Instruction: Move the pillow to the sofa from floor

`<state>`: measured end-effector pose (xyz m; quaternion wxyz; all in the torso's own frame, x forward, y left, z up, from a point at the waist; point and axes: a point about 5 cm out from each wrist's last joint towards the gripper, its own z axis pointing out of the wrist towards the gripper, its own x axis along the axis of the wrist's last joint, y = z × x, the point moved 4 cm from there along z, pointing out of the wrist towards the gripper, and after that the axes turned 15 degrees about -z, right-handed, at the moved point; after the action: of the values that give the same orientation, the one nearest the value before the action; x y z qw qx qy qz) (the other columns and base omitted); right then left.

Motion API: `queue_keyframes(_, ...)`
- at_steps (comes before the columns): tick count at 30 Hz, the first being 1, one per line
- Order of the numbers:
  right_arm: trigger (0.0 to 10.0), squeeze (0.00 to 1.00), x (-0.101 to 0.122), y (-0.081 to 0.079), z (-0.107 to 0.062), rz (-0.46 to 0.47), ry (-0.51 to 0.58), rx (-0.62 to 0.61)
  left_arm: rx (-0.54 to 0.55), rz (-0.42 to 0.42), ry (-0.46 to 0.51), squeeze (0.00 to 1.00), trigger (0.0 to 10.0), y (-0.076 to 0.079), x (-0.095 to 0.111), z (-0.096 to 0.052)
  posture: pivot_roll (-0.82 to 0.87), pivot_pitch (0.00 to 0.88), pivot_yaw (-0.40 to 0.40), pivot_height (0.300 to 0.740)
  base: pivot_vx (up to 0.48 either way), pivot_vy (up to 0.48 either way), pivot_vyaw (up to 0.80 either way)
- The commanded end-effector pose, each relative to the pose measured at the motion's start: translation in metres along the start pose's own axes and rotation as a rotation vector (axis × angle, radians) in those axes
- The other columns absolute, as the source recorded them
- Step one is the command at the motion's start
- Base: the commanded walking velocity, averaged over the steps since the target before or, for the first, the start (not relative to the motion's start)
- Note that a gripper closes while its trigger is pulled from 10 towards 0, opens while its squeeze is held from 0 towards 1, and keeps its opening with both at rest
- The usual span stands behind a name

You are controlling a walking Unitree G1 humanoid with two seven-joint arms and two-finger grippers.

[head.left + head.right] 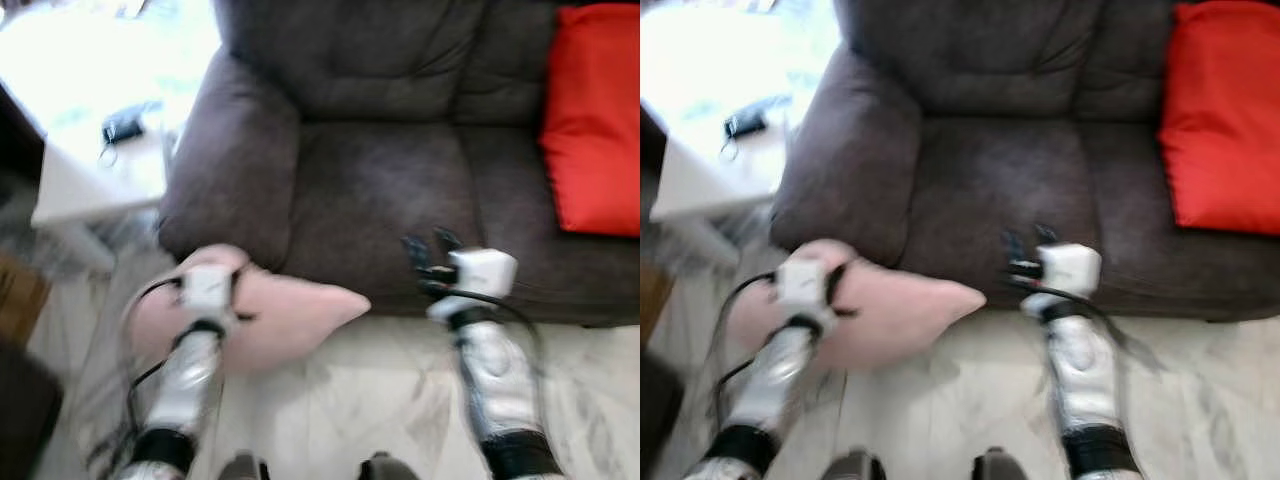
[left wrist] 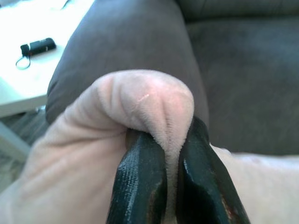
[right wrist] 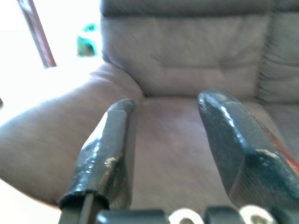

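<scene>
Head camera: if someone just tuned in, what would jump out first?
The pale pink pillow, pinched in the left hand and held in front of the sofa's left armrest. Next, the bright red cushion at the right end of the dark brown sofa. The right hand hangs open at the seat's front edge, holding nothing.

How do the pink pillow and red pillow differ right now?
The pink pillow is pale, pinched in the left gripper in front of the sofa; the red pillow is bright and rests untouched on the sofa seat by the right edge. Both look soft.
</scene>
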<state>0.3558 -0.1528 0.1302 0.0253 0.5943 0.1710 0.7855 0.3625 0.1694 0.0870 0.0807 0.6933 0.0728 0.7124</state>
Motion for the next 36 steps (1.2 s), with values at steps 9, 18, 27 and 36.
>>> queue_keyframes(9, 10.0, 0.0, -0.018, 0.001, -0.012, 0.003, -0.072, 0.027, -0.154, -0.04, 0.094, 0.0, 10.0, 0.036, 0.031, 0.005, -0.06, 0.16, -0.008, 0.74, 0.0, 0.0, 0.0)
queue_keyframes(18, 10.0, 0.0, -0.03, -0.025, -0.032, 0.025, -0.11, 0.342, -0.187, -0.039, 0.098, 0.0, 10.0, 0.038, 0.044, 0.006, -0.06, 0.167, -0.012, 0.74, 0.0, 0.0, 0.0)
queue_keyframes(27, 10.0, 1.0, -0.042, -0.037, -0.055, 0.053, -0.164, 0.528, -0.234, -0.052, 0.091, 0.0, 10.0, 0.049, 0.05, 0.008, -0.07, 0.168, -0.017, 0.74, 0.0, 0.0, 0.0)
queue_keyframes(36, 10.0, 1.0, -0.071, -0.046, -0.076, -0.109, -0.292, 0.636, -0.301, -0.069, 0.059, 0.0, 10.0, 0.061, 0.051, 0.008, -0.07, 0.166, -0.02, 0.74, 0.0, 0.0, 0.0)
